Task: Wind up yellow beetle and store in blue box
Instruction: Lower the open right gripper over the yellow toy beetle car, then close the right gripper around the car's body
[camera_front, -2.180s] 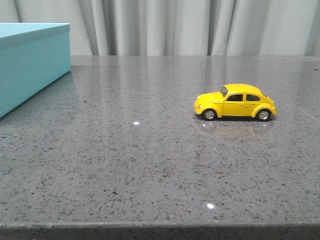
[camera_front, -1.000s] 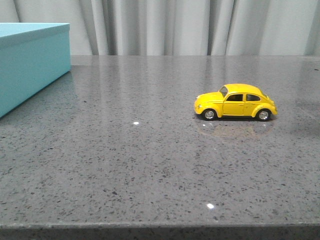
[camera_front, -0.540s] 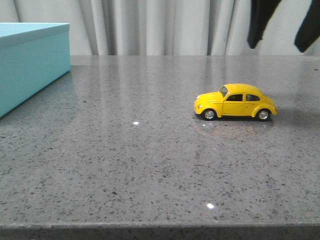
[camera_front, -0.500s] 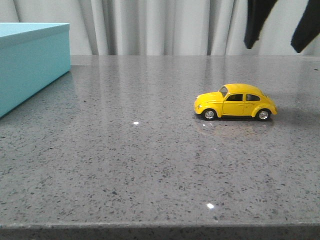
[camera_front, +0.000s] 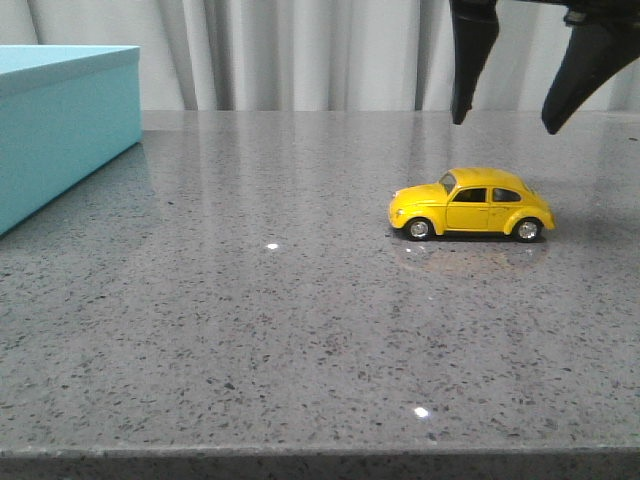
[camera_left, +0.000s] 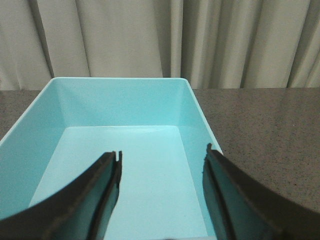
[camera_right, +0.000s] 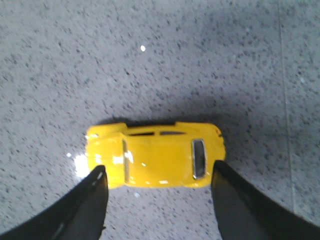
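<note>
The yellow beetle (camera_front: 470, 204) stands on its wheels on the grey table, right of centre, nose to the left. My right gripper (camera_front: 505, 125) hangs open above it, apart from it. In the right wrist view the beetle (camera_right: 155, 155) lies crosswise just beyond the open right gripper (camera_right: 159, 172), whose fingertips (camera_right: 97, 182) are level with its two ends. The blue box (camera_front: 60, 125) stands at the far left. In the left wrist view its open, empty inside (camera_left: 120, 150) lies under my open left gripper (camera_left: 162, 155), which holds nothing.
Grey speckled table (camera_front: 300, 330) with its front edge near the bottom of the front view. Pale curtains (camera_front: 300, 50) hang behind the table. Nothing else stands on it.
My right gripper has come down into the front view from the top right and moved left, over the beetle. The beetle and the box have not moved.
</note>
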